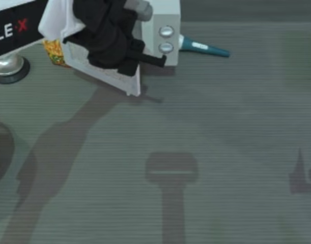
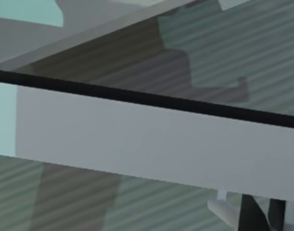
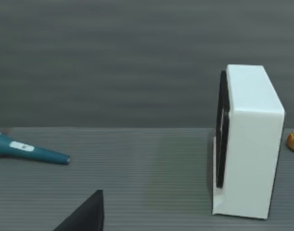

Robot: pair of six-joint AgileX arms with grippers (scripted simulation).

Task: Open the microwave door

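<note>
Top view: the microwave (image 1: 163, 20) is sat at the far edge of the desk (image 1: 221, 152), left of centre, and the microwave door (image 1: 102, 71) is swung out toward the left at an angle, with the left claw (image 1: 145, 58) parked right over it, though whether that claw is clenched or released can't be told. A teal microphone (image 1: 206, 48) is seen lying just right of the microwave. The right claw isn't caught properly in any view, so its state can't be told either.
</note>
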